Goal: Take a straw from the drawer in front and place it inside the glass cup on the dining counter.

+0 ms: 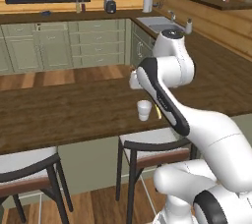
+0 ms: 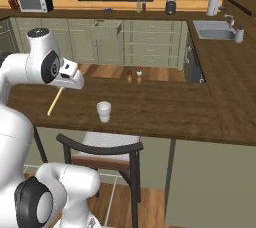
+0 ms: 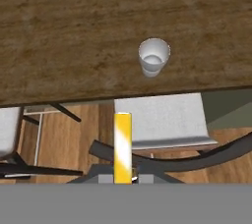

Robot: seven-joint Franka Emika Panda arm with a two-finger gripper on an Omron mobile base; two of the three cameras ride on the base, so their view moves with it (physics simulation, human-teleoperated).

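We have the straw clamped between our gripper's closed jaws, so the fetching part looks done and we are on the carrying step. In the right base view the straw hangs slanting down from the hand, over the near edge of the dining counter. The glass cup stands upright and apart from it, a little in from that near edge, above a stool. Behind, one drawer in the far cabinets stands pulled out. Next, we judge, the hand must travel over the counter until the straw's lower end sits above the cup's mouth, then lower it inside before we let go. The cup is narrow, so the aim leaves little slack.
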